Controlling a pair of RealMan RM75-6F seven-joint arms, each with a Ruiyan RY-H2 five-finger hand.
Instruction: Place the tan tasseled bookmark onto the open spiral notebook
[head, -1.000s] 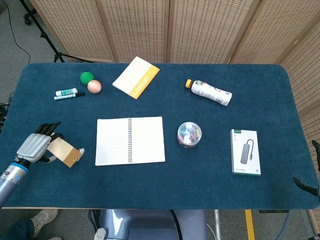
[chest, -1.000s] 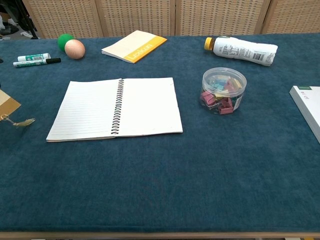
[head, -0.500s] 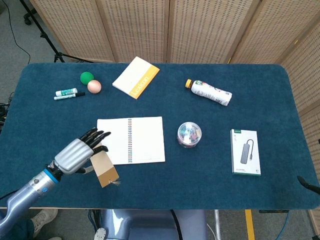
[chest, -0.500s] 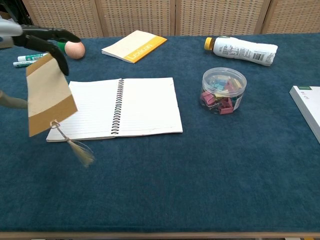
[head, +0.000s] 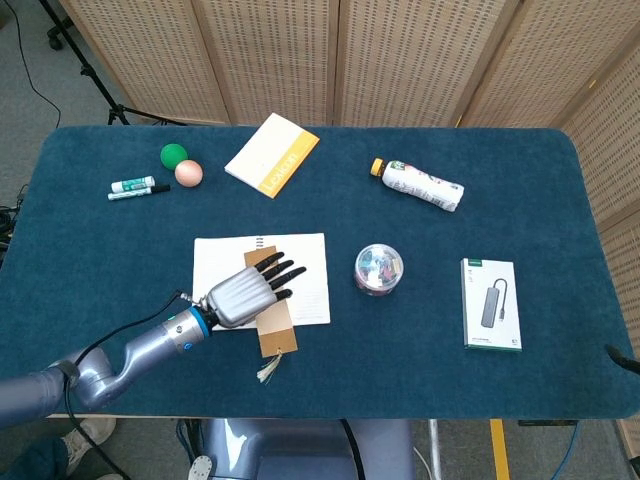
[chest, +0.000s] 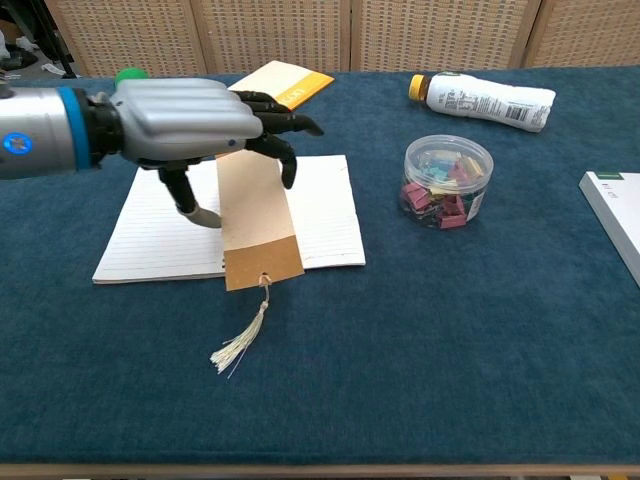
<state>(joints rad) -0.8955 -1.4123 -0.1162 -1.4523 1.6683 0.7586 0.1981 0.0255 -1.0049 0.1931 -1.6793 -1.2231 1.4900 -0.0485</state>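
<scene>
My left arm covers part of the open spiral notebook in the head view; in the chest view the arm is cut off at the frame's left edge. The notebook's spiral is mostly hidden behind my left hand. I can see only the fingertips of my right hand, at the head view's right edge. The left hand is above the notebook's middle, fingers curled down, holding the top of the tan tasseled bookmark. The bookmark hangs below the hand, its lower end past the notebook's near edge, with its tassel trailing onto the blue table.
</scene>
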